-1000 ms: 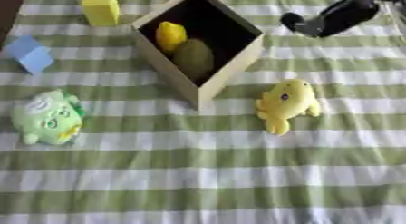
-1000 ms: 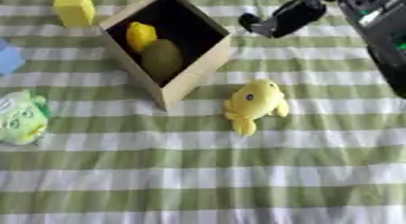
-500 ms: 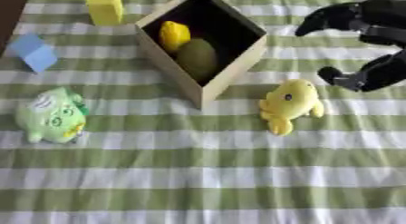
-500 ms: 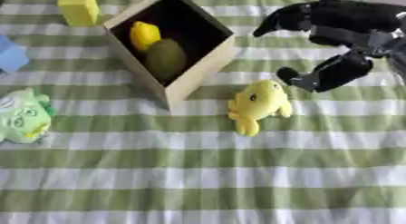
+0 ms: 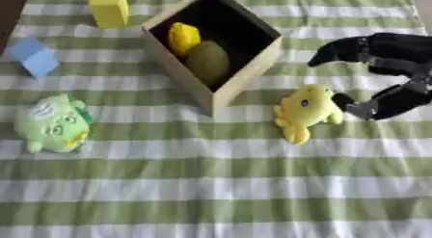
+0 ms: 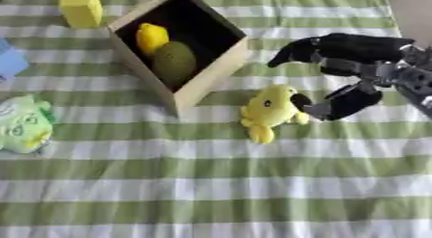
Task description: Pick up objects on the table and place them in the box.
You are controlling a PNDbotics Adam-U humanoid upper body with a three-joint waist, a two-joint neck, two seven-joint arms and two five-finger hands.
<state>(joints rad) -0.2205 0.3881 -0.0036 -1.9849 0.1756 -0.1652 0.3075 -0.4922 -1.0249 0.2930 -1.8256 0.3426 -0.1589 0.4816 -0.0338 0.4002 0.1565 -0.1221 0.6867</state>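
Green and white striped cloth covers the whole table [image 5: 211, 193]. From the right side comes the right hand [image 6: 363, 68], black, its fingers [image 6: 291, 51] arched forward and its thumb [image 6: 325, 107] curled below them, the two spread apart with nothing between. Just off the thumb's tip, on the side away from the arm, lies the yellow plush toy [image 6: 268, 111] on the cloth; whether the thumb touches it cannot be told. The toy sits below the fingers and is not enclosed by them. Beyond the fingertips, further from the arm, stands the wooden box [image 5: 212, 90], open at the top, holding a yellow fruit [image 5: 183, 37] and a green fruit [image 5: 208, 61] side by side. Well apart from the hand, past the box, are a green plush toy [image 5: 52, 124], a blue block [image 5: 33, 56] and a yellow block [image 5: 108, 9].
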